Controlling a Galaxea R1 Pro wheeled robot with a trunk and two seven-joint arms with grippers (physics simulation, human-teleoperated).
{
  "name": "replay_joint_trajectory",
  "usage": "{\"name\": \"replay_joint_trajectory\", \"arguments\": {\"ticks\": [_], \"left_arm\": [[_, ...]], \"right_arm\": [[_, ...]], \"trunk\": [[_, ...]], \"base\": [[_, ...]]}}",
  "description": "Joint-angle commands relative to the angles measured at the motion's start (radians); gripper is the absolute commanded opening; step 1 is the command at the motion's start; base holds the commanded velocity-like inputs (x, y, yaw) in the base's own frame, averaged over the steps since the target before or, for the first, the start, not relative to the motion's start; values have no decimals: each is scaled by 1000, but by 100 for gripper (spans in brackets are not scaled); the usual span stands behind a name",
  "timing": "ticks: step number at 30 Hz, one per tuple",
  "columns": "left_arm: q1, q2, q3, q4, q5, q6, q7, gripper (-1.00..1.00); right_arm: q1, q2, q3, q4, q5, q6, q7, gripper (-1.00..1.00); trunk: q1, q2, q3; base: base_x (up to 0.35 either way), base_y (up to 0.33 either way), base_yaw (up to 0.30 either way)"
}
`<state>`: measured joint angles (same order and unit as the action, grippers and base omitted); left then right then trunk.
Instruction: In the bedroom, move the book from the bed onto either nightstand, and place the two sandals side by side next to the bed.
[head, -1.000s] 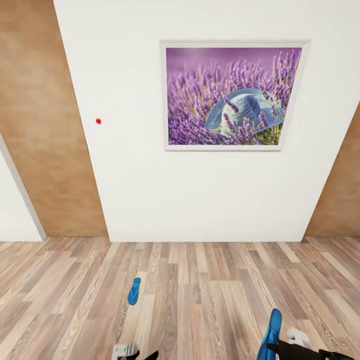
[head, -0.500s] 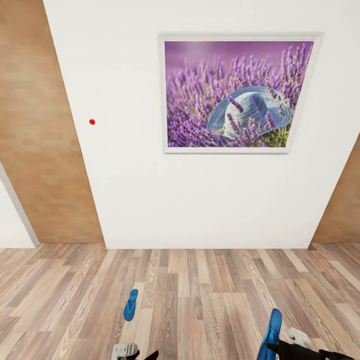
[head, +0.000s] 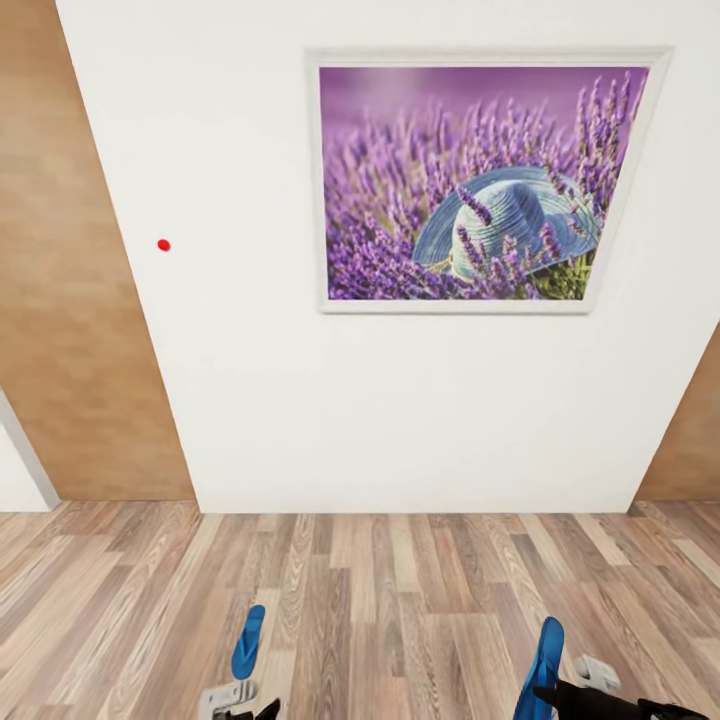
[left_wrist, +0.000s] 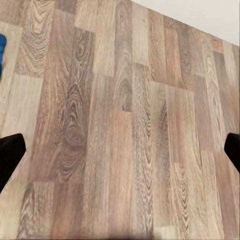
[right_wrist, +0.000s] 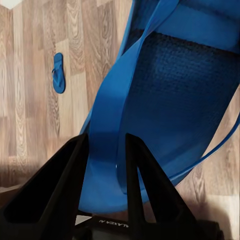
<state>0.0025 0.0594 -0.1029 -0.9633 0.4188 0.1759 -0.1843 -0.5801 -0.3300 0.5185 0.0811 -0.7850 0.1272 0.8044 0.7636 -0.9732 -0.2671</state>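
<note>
One blue sandal (head: 248, 642) lies flat on the wood floor just ahead of my left gripper (head: 236, 702), and it is also seen as a small sandal on the floor (right_wrist: 58, 73) in the right wrist view. My left gripper (left_wrist: 120, 150) hangs open over bare planks, with a blue sliver of the sandal (left_wrist: 1, 50) at the picture's edge. The second blue sandal (head: 541, 665) stands on edge in my right gripper (head: 548, 694). Up close, the right gripper (right_wrist: 105, 140) is shut on that sandal's strap (right_wrist: 107, 115). The book, the bed and the nightstand are out of view.
A white wall (head: 300, 400) stands close ahead, carrying a framed lavender picture (head: 470, 185) and a small red dot (head: 163, 245). Brown wood panels (head: 70, 300) flank it on both sides. Wood-plank floor (head: 400, 600) runs between me and the wall.
The whole head view has shifted: the wall and picture loom larger and the floor sandal sits lower in the picture, nearer my left gripper. The right gripper still holds its sandal.
</note>
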Motion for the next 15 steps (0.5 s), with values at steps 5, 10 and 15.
{"name": "replay_joint_trajectory", "arguments": {"ticks": [5, 10, 15], "left_arm": [[-2, 2, -1, 18, -70, 3, 148, 100], [-2, 2, -2, 21, -85, 2, 173, 100], [-2, 4, -3, 21, -103, -9, 173, 100]], "right_arm": [[-1, 0, 3, 2, -13, 9, 7, -100], [-1, 0, 3, 2, -13, 9, 7, -100], [-1, 0, 3, 2, -13, 9, 7, -100]], "trunk": [[1, -1, -1], [1, -1, -1], [1, -1, -1]], "base": [[297, -117, 0], [266, -83, 0], [122, -15, 0]]}}
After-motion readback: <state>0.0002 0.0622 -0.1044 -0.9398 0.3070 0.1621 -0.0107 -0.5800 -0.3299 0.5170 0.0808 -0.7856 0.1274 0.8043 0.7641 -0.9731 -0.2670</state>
